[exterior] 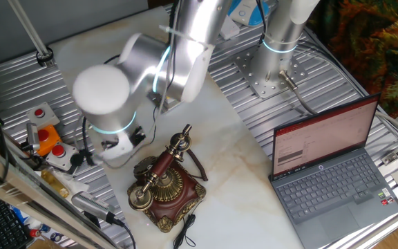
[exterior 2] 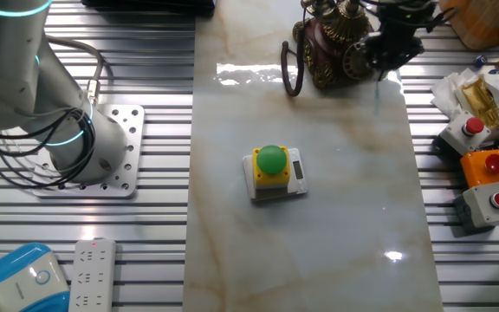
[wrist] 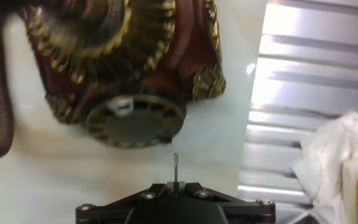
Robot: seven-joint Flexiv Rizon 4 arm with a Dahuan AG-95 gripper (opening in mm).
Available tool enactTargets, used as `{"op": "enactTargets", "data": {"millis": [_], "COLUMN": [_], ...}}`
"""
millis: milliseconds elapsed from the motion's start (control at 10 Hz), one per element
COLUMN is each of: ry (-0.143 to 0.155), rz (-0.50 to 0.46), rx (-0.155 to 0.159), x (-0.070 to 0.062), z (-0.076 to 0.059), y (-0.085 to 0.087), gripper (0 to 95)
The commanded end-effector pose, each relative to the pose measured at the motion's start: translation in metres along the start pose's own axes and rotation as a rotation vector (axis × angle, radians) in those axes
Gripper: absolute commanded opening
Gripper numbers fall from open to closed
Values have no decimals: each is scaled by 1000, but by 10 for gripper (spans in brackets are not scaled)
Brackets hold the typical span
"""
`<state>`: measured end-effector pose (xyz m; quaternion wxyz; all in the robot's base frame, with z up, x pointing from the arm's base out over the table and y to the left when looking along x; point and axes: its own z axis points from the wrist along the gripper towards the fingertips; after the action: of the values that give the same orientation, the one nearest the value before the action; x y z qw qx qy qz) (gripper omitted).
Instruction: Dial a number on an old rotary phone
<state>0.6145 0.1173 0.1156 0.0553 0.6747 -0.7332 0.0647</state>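
The old rotary phone (exterior: 166, 185) stands on the marble slab, with a red-brown wooden base, brass trim and its handset on the cradle. In the other fixed view the phone (exterior 2: 332, 43) is at the far edge, and my gripper (exterior 2: 391, 45) hangs just right of the dial. In the hand view the brass dial (wrist: 134, 120) faces me, slightly above and to the left. My gripper (wrist: 175, 185) is shut on a thin metal pin (wrist: 175, 167). The pin's tip stops short of the dial rim, apart from it.
A yellow box with a green button (exterior 2: 273, 167) sits mid-slab. Grey and orange boxes with red buttons (exterior 2: 485, 169) and crumpled paper (wrist: 328, 158) lie to the right of the phone. An open laptop (exterior: 330, 166) stands on the ribbed table. The arm's base (exterior 2: 76, 147) is at the left.
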Motion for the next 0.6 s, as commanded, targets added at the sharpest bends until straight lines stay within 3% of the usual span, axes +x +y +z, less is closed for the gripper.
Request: {"op": "enactTargets", "data": {"millis": [100,300,400,500,600], "ry": [3,-25,-25,-25,-22], "rz": [137,253,270,355,376], "rx": [-7,-10,-10,7,13], "x": [11,24,27,41,48], "z": [-5,-10,-11,-15,-16], "y": [16,23,25,35,39], "gripper": [0,0,0,0,0]}}
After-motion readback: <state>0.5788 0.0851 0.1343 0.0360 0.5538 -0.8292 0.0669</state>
